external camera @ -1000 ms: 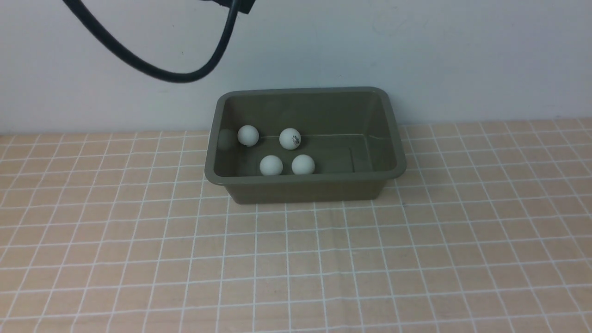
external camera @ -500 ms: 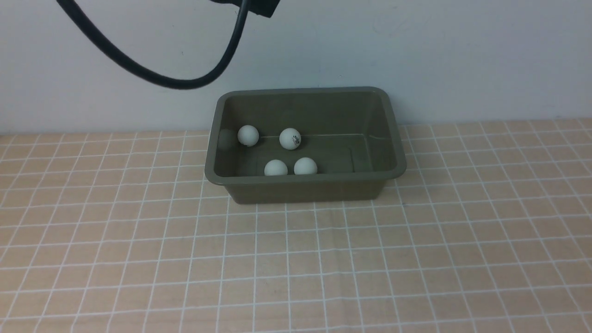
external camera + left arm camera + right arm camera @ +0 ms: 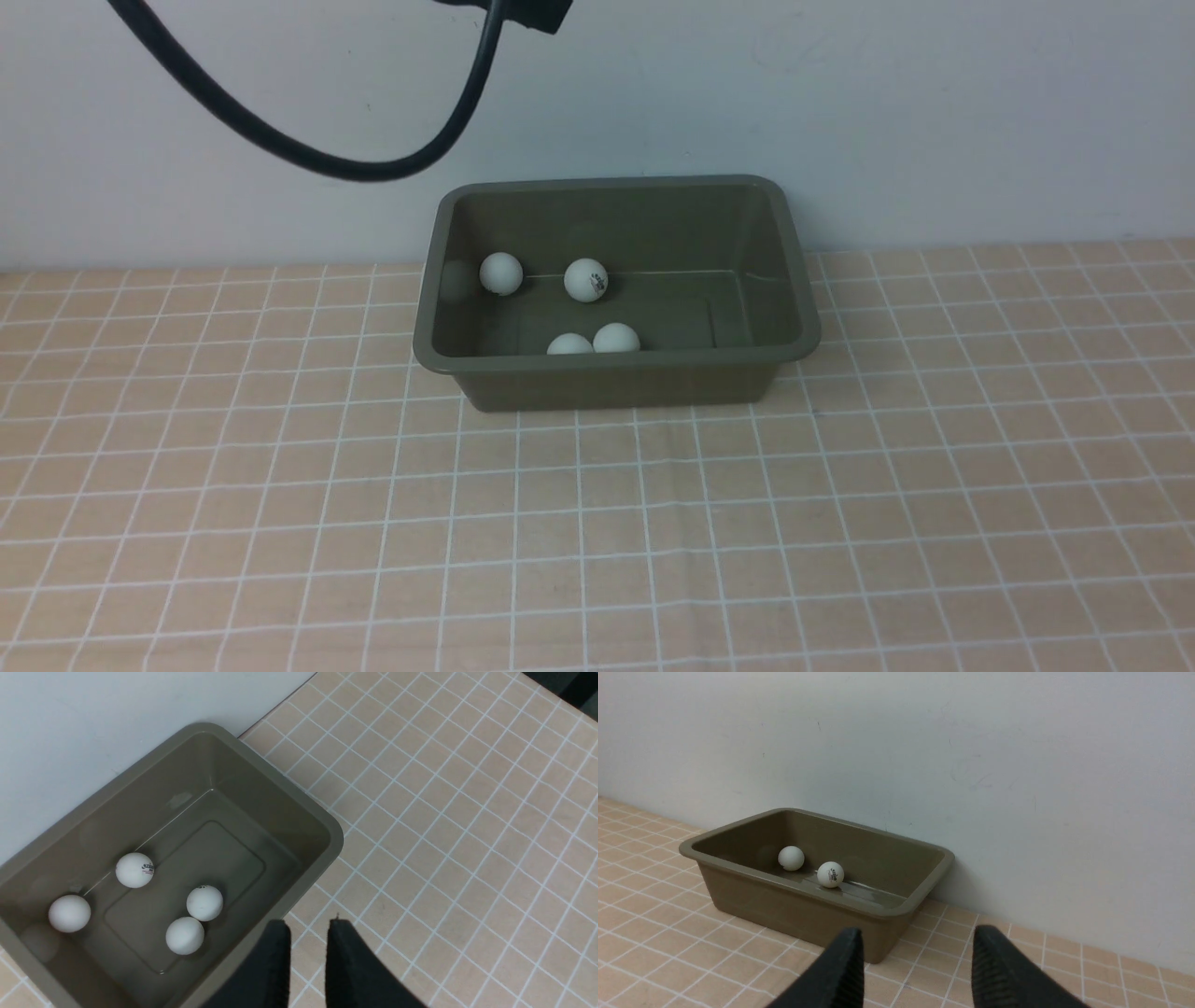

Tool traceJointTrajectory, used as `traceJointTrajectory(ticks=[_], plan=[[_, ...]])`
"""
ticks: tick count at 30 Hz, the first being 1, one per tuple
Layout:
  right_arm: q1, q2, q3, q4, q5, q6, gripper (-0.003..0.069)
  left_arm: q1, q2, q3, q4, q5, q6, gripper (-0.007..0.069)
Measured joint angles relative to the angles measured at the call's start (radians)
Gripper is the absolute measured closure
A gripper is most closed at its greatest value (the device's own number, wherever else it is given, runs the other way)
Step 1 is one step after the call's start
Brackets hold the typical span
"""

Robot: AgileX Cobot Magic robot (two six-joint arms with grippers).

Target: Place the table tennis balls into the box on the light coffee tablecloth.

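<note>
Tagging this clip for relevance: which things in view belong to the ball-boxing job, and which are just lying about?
For the job:
- four white balls, one printed
- olive-green box
- gridded cloth

Just lying about:
- nothing that I can make out

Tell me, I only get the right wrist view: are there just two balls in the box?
Observer: No, four. The front view shows two more balls behind the near rim of the box.
Operator: Are those two touching each other?
Observer: They look like it from above, in the left wrist view; neither one touches the ball with the logo.
Operator: And is the left claw holding a ball?
Observer: No. The left claw has its tips a little apart with nothing between them, so all four balls are loose in the box.
</note>
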Motion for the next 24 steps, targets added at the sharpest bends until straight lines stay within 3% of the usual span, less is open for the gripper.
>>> traceJointTrajectory(ticks=[24], plan=[[0.0, 0.0, 0.01, -0.02, 0.001, 0.045, 0.0354, 0.0, 0.0, 0.0, -0.016, 0.0, 0.0, 0.0558]])
